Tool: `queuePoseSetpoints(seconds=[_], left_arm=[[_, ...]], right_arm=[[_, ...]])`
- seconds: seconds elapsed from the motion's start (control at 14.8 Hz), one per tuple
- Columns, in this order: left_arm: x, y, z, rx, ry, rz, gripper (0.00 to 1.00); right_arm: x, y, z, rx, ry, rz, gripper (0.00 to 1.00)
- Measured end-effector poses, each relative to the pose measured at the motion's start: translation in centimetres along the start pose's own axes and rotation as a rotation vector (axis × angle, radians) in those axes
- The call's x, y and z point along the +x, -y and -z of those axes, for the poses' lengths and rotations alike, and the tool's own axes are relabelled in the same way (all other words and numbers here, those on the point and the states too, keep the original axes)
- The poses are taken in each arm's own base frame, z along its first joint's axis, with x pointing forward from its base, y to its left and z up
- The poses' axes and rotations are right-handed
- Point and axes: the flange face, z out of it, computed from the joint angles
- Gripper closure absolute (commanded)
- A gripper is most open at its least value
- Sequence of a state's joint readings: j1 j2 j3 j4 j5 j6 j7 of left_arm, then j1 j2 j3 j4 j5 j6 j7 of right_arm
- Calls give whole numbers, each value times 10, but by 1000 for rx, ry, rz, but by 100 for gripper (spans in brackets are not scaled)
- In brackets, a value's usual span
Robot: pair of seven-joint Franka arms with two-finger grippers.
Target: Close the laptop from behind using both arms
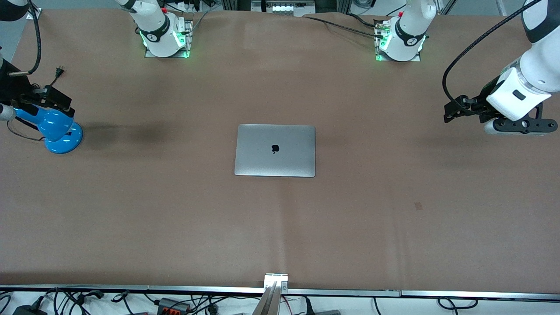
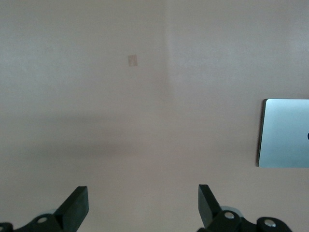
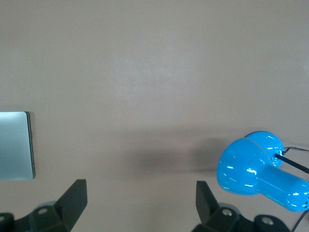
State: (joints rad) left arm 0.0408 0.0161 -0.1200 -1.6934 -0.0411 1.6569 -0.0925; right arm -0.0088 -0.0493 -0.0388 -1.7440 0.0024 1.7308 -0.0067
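The fingers (image 2: 77,205) of the left gripper (image 2: 143,208) are spread wide and released, with nothing between them; only the bare brown tabletop (image 2: 145,121) lies under them. The left gripper (image 1: 459,109) hangs in the air at the left arm's end of the tabletop, and its white arm (image 1: 531,83) comes in from the edge of the front view, partly cut off. The fingers (image 3: 75,203) of the right gripper (image 3: 141,205) are also spread and hold nothing. In the front view the right gripper (image 1: 48,98) is hard to make out, because it is dark and partly cut off at the edge, above a blue lamp (image 1: 59,129) that stands at the right arm's end. The laptop (image 1: 275,150) lies flat in the middle of the tabletop, lid already shut, logo up, well apart from both grippers. Each wrist view shows only one edge of the laptop (image 2: 285,133), cut off at the frame.
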Motion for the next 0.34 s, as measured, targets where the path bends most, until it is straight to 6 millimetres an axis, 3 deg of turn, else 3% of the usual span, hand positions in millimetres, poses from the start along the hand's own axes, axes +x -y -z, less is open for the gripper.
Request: queuePoseSetpoints(seconds=[0.34], left_arm=[[0,-2,2,0,-5,-4,0]], right_arm=[[-2,3,1,0,9,6,0]])
